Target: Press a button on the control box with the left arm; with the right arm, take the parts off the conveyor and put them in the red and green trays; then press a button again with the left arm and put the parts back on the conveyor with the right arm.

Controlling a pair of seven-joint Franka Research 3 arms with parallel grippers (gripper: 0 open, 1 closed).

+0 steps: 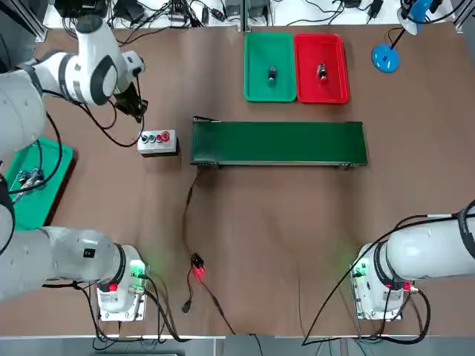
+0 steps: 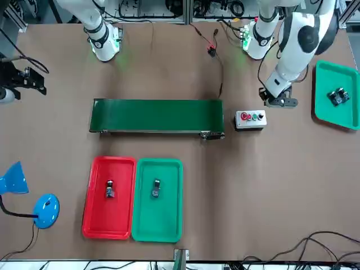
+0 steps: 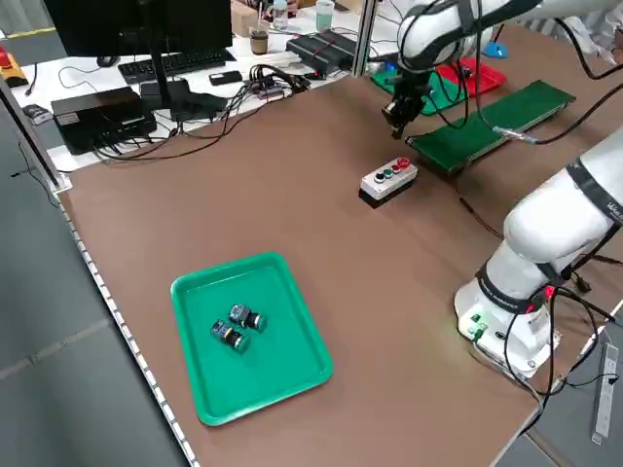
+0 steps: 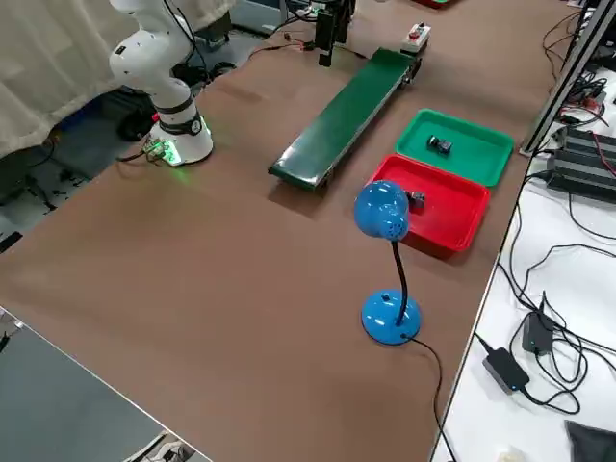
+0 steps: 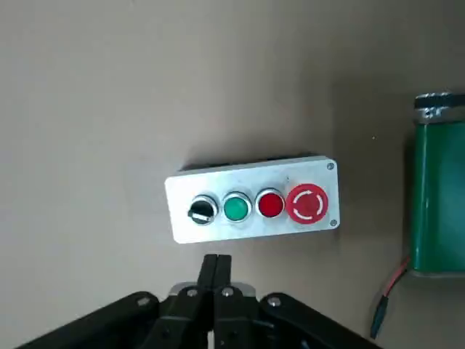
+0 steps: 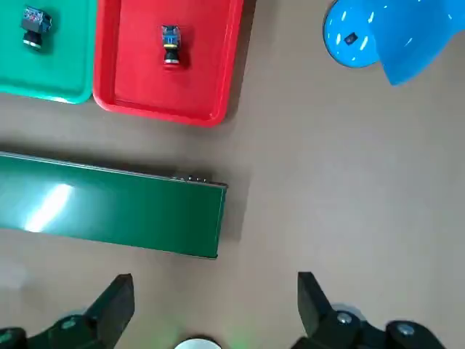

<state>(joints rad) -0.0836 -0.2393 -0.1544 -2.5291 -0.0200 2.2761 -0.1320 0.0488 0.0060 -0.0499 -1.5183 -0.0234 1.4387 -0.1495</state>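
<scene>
Hovering, the left black metal end effector (image 5: 215, 259), fingers pressed together, has the silver-grey rectangular control box (image 5: 252, 200) just beyond its tips; the right black metal end effector (image 6: 216, 283), spread and empty, hangs beside the long green conveyor (image 6: 109, 206).

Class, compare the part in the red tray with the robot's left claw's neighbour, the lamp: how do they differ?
The part is small; the lamp is far larger.
The part is mostly dark and metallic; the lamp is bright blue.
The part lies inside the red tray; the lamp stands on the table beside it.
Neither is held.
</scene>
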